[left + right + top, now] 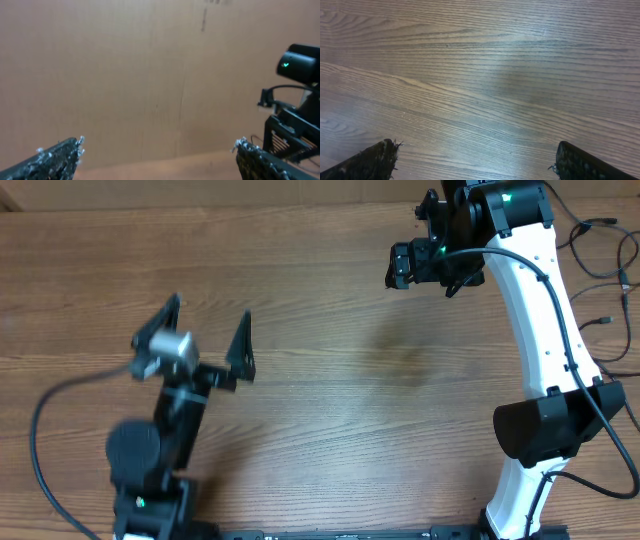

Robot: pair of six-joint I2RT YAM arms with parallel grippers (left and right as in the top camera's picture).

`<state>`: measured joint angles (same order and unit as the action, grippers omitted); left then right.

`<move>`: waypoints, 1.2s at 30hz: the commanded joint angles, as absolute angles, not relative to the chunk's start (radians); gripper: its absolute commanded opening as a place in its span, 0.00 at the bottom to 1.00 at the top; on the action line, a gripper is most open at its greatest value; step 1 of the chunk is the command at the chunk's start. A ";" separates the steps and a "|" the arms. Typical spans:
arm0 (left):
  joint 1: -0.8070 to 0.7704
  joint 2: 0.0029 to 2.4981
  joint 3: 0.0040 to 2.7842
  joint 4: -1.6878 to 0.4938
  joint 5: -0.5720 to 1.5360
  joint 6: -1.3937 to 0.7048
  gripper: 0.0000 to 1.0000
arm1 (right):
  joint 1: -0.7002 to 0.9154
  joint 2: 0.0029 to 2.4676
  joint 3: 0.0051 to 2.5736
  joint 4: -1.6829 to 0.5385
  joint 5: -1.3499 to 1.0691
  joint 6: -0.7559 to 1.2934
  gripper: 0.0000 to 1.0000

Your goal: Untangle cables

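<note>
Thin black cables (598, 321) lie at the table's far right edge, behind the right arm; they show in the overhead view and at the right of the left wrist view, and run partly out of frame. My left gripper (212, 310) is open and empty, raised over the left half of the table, far from the cables. In its wrist view its fingers (157, 146) stand wide apart and face a cardboard wall. My right gripper (402, 266) hangs over the back middle of the table. Its fingers (475, 152) are wide apart over bare wood, holding nothing.
The wooden table (380, 380) fills the overhead view. A thick black cable (38, 430) loops from the left arm's base at the left edge. The right arm's white body (545, 330) stands at the right. The right arm (295, 100) shows in the left wrist view.
</note>
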<state>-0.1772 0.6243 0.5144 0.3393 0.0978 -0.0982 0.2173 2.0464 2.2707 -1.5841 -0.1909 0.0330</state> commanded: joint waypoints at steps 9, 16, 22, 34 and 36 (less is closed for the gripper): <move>-0.183 0.241 0.058 0.513 0.067 -0.030 1.00 | 0.218 2.020 2.279 -1.580 -0.184 0.036 1.00; -0.168 0.102 0.005 0.320 0.067 -0.030 1.00 | 0.218 2.020 2.279 -1.580 -0.184 0.036 1.00; -0.157 0.043 0.005 0.099 0.057 -0.030 1.00 | 0.218 2.020 2.279 -1.580 -0.184 0.036 1.00; -0.157 0.003 0.005 -0.078 0.026 -0.030 1.00 | 0.218 2.020 2.279 -1.580 -0.184 0.036 1.00; -0.157 0.004 0.005 -0.078 0.026 -0.030 1.00 | 0.218 2.020 2.279 -1.580 -0.184 0.036 1.00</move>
<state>-0.1627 0.0158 0.0086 -0.0750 0.0402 -0.0486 0.2176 2.0468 2.2707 -1.5845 -0.1909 0.0334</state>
